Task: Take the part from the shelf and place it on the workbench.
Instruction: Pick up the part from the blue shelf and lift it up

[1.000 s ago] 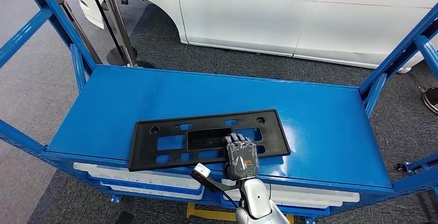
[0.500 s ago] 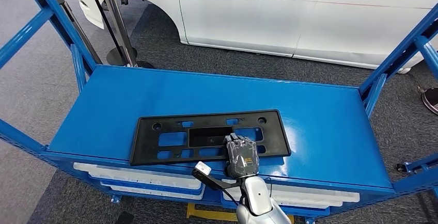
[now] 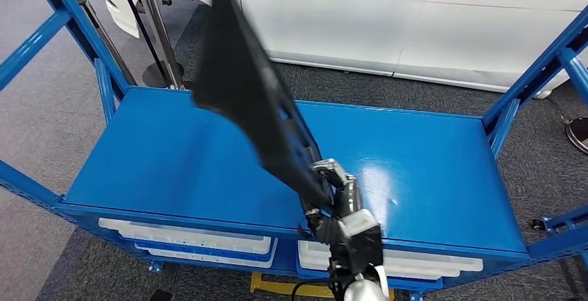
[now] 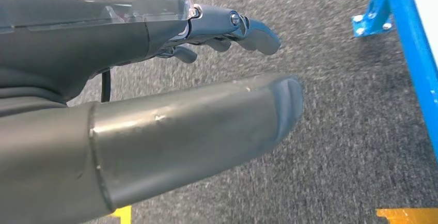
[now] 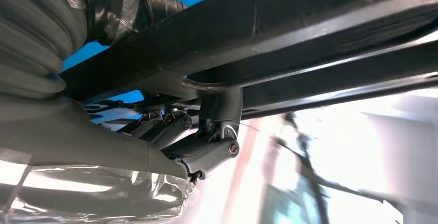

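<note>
Now, right robot hand [image 3: 338,197]: raised over the front edge of the blue shelf [image 3: 444,169], wrist turned so the palm faces sideways, fingers [image 5: 206,149] clamped around the lower end of the part.
Part [image 3: 249,100]: a long black plastic plate, lifted clear of the shelf and tilted steeply, its far end up in front of the white car [image 3: 416,16]; its outline is blurred, so the exact angle is hard to read.
Left robot hand [image 4: 155,131]: hanging over grey carpet [image 4: 335,146], thumb straight, dark fingers [image 4: 253,30] slightly bent and apart, holding nothing.
Under the shelf: white trays [image 3: 194,242].
</note>
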`<control>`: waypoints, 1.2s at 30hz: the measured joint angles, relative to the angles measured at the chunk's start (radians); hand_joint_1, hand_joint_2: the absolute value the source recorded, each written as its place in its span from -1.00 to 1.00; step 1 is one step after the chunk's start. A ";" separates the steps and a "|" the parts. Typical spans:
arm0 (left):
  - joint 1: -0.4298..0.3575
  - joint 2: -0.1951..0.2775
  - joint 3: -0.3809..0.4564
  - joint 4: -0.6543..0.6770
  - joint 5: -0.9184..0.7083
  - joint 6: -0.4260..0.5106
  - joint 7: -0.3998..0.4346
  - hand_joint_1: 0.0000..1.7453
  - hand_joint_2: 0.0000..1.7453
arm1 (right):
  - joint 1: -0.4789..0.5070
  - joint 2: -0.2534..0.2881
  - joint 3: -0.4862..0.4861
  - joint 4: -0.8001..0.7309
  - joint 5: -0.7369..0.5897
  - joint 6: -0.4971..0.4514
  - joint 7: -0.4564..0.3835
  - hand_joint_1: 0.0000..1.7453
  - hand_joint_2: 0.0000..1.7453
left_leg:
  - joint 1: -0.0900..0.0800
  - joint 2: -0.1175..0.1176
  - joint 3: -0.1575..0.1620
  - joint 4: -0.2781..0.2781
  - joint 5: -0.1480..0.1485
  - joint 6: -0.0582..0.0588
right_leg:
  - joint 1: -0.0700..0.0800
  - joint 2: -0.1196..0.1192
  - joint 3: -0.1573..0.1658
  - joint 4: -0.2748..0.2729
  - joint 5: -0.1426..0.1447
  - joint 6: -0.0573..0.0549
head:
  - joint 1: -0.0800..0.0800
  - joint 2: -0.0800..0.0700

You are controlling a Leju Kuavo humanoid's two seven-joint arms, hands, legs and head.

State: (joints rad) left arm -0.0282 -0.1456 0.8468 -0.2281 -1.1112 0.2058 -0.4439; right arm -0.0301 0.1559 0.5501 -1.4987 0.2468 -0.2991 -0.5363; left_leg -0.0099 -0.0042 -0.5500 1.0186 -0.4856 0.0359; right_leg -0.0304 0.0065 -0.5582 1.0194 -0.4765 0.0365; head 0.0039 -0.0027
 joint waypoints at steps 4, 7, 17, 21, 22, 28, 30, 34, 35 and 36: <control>0.002 -0.004 0.025 0.000 0.004 -0.016 0.009 -1.00 1.00 | 0.079 -0.030 0.004 -0.185 -0.094 0.047 -0.016 1.00 1.00 | 0.000 0.000 -0.001 0.000 0.000 0.000 | 0.000 0.000 0.000 -0.001 0.000 0.000 | 0.000 0.000; 0.002 -0.008 0.038 0.000 0.013 -0.017 0.012 -1.00 1.00 | 0.127 -0.045 0.001 -0.259 -0.115 0.051 -0.014 1.00 1.00 | 0.000 0.000 -0.001 0.000 0.000 0.000 | 0.000 0.000 -0.001 -0.001 0.000 0.000 | 0.000 0.000; 0.005 -0.029 0.106 0.000 0.045 -0.016 0.021 -1.00 1.00 | 0.313 -0.095 -0.039 -0.261 -0.190 0.056 -0.105 1.00 1.00 | -0.002 -0.001 -0.002 0.002 -0.002 0.003 | -0.002 -0.001 0.000 -0.004 0.001 0.003 | 0.000 0.000; 0.006 -0.031 0.118 0.000 0.033 -0.012 0.030 -1.00 1.00 | 0.353 -0.111 -0.056 -0.241 -0.227 0.069 -0.115 1.00 1.00 | -0.004 -0.001 -0.003 0.001 0.006 0.016 | -0.005 -0.001 0.001 -0.007 0.006 0.018 | 0.000 0.000; 0.006 -0.033 0.122 0.000 0.031 -0.012 0.032 -1.00 1.00 | 0.361 -0.113 -0.060 -0.237 -0.232 0.072 -0.117 1.00 1.00 | -0.001 0.001 -0.003 -0.005 0.011 0.022 | -0.004 -0.001 -0.002 0.003 -0.006 0.019 | 0.000 0.000; 0.006 -0.039 0.129 0.000 0.028 -0.011 0.035 -1.00 1.00 | 0.390 -0.124 -0.075 -0.215 -0.238 0.077 -0.121 1.00 1.00 | -0.008 0.011 -0.026 -0.007 0.029 0.038 | 0.007 -0.003 -0.100 0.277 -0.163 0.005 | 0.000 0.000; 0.006 -0.039 0.130 0.000 0.028 -0.011 0.036 -1.00 1.00 | 0.394 -0.127 -0.077 -0.210 -0.239 0.077 -0.121 1.00 1.00 | -0.015 0.011 -0.036 0.001 0.032 0.037 | 0.014 -0.003 -0.041 0.193 -0.112 -0.010 | 0.000 0.000; 0.006 -0.049 0.131 0.000 0.028 -0.011 0.036 -1.00 1.00 | 0.399 -0.129 -0.078 -0.209 -0.239 0.077 -0.123 1.00 1.00 | -0.014 0.012 -0.043 0.007 0.042 0.023 | 0.034 -0.010 0.064 0.004 -0.059 -0.044 | 0.000 0.000; 0.006 -0.050 0.132 0.000 0.028 -0.011 0.036 -1.00 1.00 | 0.400 -0.129 -0.078 -0.209 -0.239 0.077 -0.124 1.00 1.00 | -0.012 0.012 -0.044 0.006 0.047 0.016 | 0.037 -0.011 0.062 0.002 -0.050 -0.045 | 0.000 0.000; 0.006 -0.050 0.132 0.000 0.027 -0.010 0.036 -1.00 1.00 | 0.401 -0.129 -0.079 -0.209 -0.239 0.077 -0.125 1.00 1.00 | -0.011 0.012 -0.045 0.006 0.050 0.009 | 0.034 -0.012 0.060 -0.007 -0.043 -0.048 | 0.000 0.000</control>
State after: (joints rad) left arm -0.0225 -0.1958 0.9792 -0.2281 -1.0838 0.1956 -0.4077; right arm 0.3706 0.0265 0.4714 -1.7075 0.0080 -0.2217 -0.6615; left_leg -0.0211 0.0079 -0.5953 1.0245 -0.4355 0.0446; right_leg 0.0040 -0.0055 -0.4980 1.0127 -0.5190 -0.0118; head 0.0042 -0.0027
